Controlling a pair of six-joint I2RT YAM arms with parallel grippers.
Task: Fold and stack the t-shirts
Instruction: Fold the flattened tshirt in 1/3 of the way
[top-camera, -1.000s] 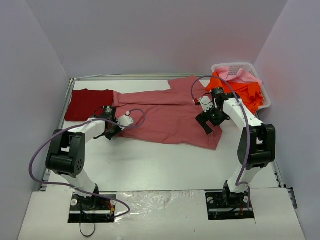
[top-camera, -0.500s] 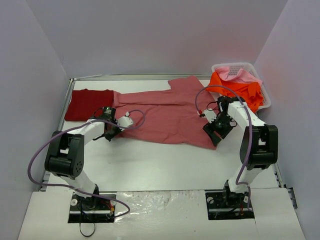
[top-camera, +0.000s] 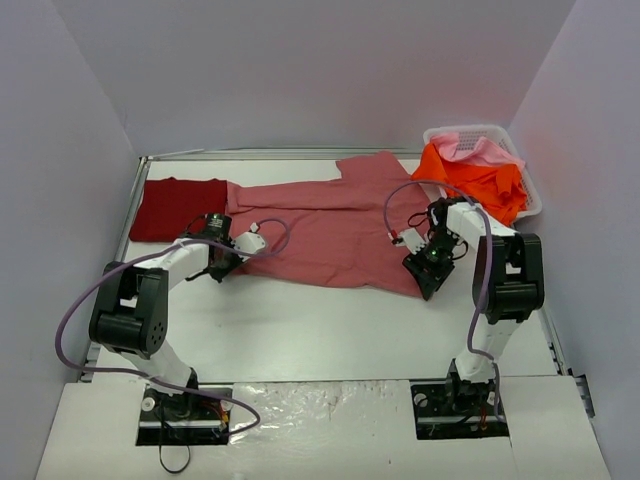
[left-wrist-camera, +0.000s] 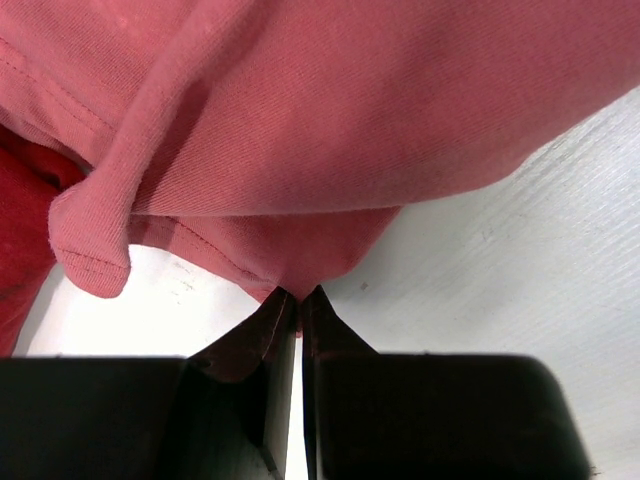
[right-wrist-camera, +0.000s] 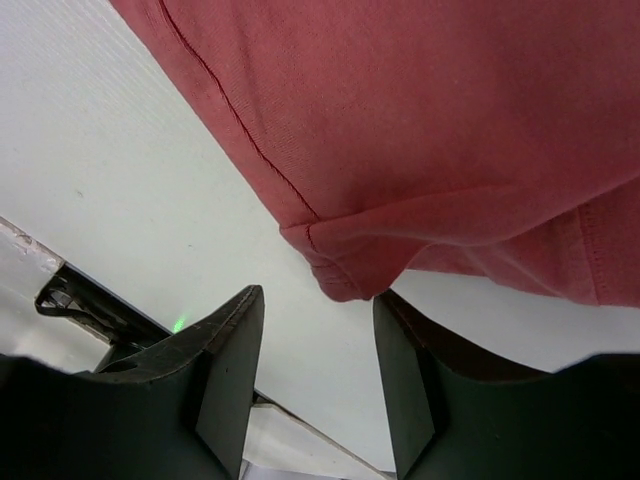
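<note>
A muted rose-red t-shirt (top-camera: 330, 230) lies spread across the middle of the table. My left gripper (top-camera: 222, 262) sits at its near left edge. In the left wrist view the left gripper (left-wrist-camera: 298, 298) is shut on the hem of the rose-red shirt (left-wrist-camera: 350, 120). My right gripper (top-camera: 425, 275) is at the shirt's near right corner. In the right wrist view the right gripper (right-wrist-camera: 318, 295) stands open, and the folded corner (right-wrist-camera: 345, 280) reaches just between the fingertips, touching neither. A dark crimson t-shirt (top-camera: 175, 208) lies folded at the far left.
A white lattice basket (top-camera: 466, 129) stands at the back right, holding a bright orange shirt (top-camera: 490, 185) and a light pink one (top-camera: 482, 150). Pale walls close in the table on three sides. Both arms' cables loop above the cloth.
My right gripper has come down toward the shirt's near right corner and its jaws have narrowed around it. The left gripper has stayed shut on the hem.
</note>
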